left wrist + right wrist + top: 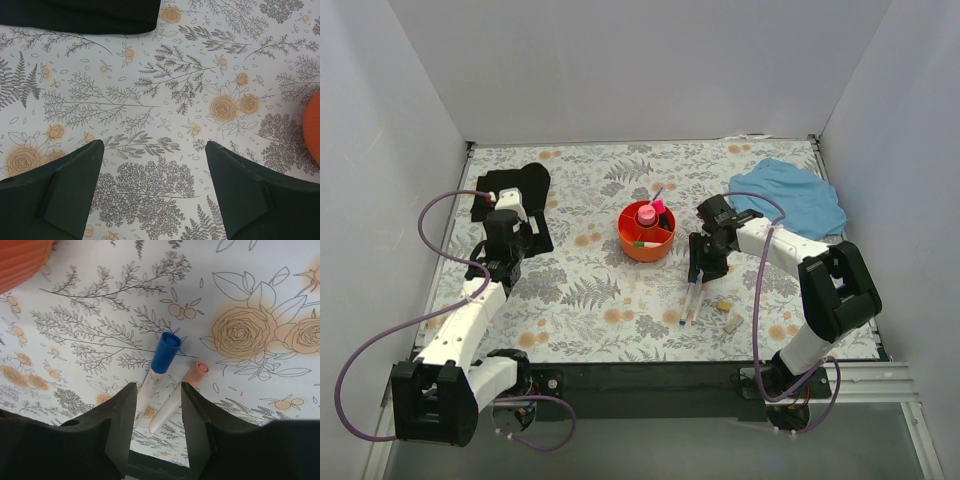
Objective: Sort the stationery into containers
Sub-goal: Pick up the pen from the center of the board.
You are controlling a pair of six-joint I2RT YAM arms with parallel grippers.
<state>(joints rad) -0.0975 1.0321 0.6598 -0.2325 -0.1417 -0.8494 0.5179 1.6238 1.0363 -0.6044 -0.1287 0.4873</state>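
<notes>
The round orange tray [646, 243] stands mid-table with a pink bottle [646, 215] in its centre cup, a pink highlighter [659, 204] and a green-capped pen [643, 243] in its sections. A blue-capped pen [165, 352] and an orange-capped pen [196, 375] lie side by side on the cloth [693, 300]. My right gripper [157, 387] is open and hangs low over them, both pens between its fingers; it also shows in the top view [701, 273]. A yellow and a beige eraser [723, 304] [732, 323] lie to the right of the pens. My left gripper [155, 150] is open and empty over the floral cloth.
A light blue cloth [790, 196] lies at the back right and a black cloth [525, 190] at the back left, also in the left wrist view [80, 15]. The tray's edge shows in both wrist views [314, 125] [20, 262]. White walls enclose the table.
</notes>
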